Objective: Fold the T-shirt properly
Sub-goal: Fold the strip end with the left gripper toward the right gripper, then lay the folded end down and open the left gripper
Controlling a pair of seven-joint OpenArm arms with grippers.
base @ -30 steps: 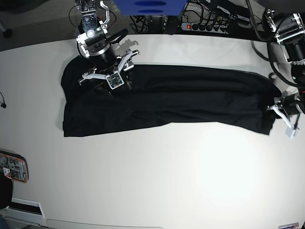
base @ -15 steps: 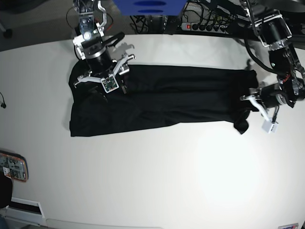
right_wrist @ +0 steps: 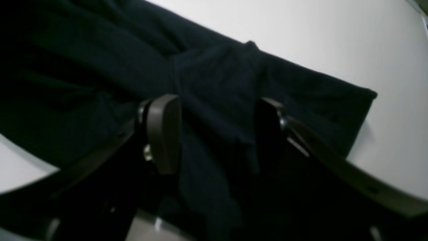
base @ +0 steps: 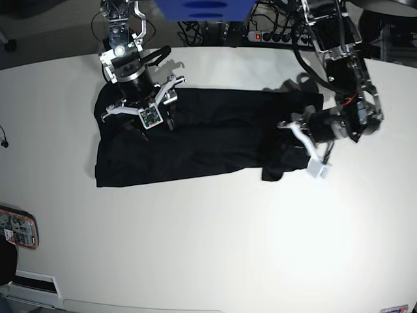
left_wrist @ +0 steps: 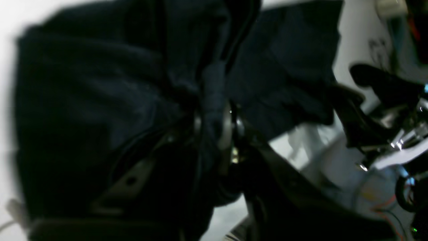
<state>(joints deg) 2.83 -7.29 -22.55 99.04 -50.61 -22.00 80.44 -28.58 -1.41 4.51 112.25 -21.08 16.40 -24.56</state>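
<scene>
The T-shirt is spread across the table. Its 3 o'clock end is pinched by the closed left gripper. The right gripper, jaws apart, is positioned over the 9 o'clock end.

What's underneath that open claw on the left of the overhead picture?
Black T-shirt cloth lies beneath the right gripper, spread on the white table. Whatever is beneath the cloth there is hidden.

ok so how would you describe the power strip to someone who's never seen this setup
Start at the big white table with the black T-shirt spread across it, then look past the far edge, behind the shirt's middle. The power strip lies there among dark cables; its small red switch sets it apart.
</scene>
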